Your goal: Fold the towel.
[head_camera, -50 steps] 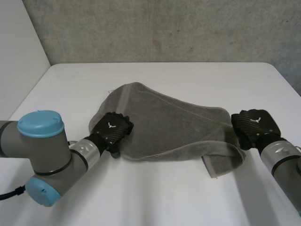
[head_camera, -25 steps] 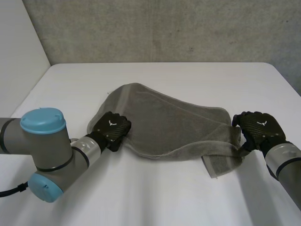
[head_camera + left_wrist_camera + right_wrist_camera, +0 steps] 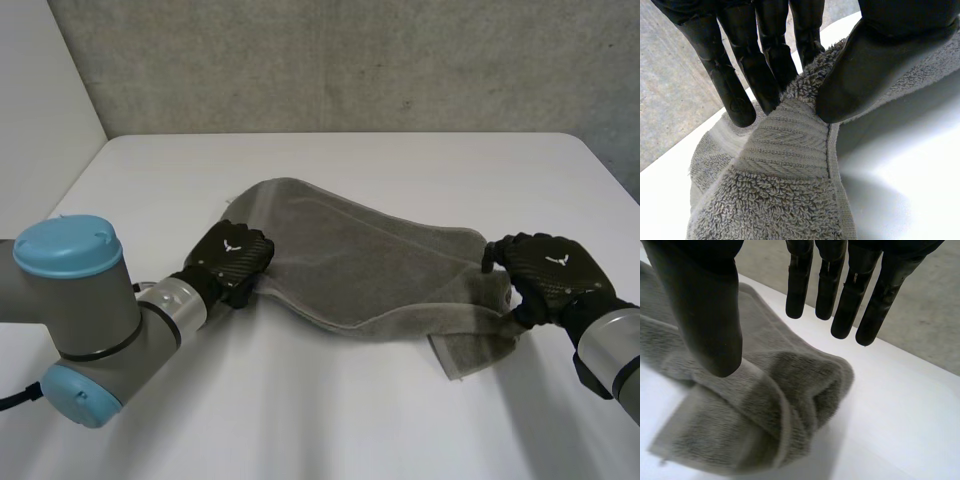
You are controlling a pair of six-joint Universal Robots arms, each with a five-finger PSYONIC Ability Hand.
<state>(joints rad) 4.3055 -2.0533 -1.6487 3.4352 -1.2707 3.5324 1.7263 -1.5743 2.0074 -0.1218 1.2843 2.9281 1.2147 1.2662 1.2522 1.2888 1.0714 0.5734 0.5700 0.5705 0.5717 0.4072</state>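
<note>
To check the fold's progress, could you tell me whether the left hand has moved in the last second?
Yes: the left hand, pinching the towel, moved slightly toward the far edge of the table.

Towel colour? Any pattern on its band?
Grey terry towel; the band has woven ribs and herringbone. Left wrist view shows it best.

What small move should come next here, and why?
Probably close the right hand on the bunched end of the towel beneath it: its fingers hang straight over the cloth, gripping nothing, while the left hand pinches the opposite edge.
</note>
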